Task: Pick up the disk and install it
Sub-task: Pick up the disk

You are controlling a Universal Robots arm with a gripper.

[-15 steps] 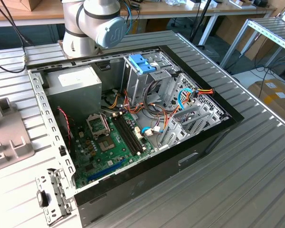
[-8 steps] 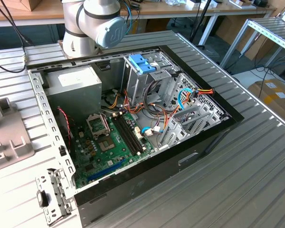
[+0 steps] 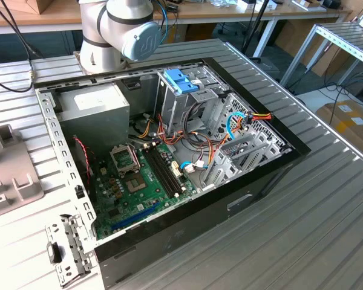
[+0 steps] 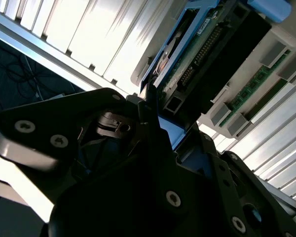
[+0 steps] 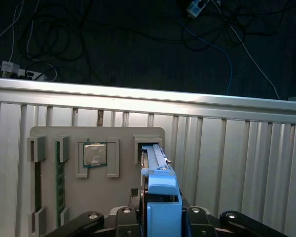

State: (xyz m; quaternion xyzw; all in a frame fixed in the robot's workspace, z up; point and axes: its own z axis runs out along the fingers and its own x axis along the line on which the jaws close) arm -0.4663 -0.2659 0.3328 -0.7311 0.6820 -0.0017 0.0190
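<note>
While the gripper (image 5: 164, 221) reached over a grey parts tray (image 5: 89, 197), its jaws stood narrow, pressed against both flat sides of the disk (image 5: 160, 182) with no gap showing in the first wrist view; the disk stood on edge in its light-blue carrier, its far end seated in a tray slot. The neighbouring slot held a processor chip (image 5: 94, 154), close beside the disk; a green memory stick (image 5: 60, 177) lay further along, near the tray's other edge. On the side away from the chip the tray ended just past the disk, and bare ribbed table (image 5: 237, 163) lay open there. Beyond the tray ran the table's edge rail (image 5: 148, 96); past it, dark floor with loose cables (image 5: 64, 34).

In the exterior view the open computer case (image 3: 254, 181) lay flat, its drive cage (image 3: 181, 90) set between the power supply (image 3: 100, 106) and the case's far wall, above the motherboard (image 3: 139, 181).
</note>
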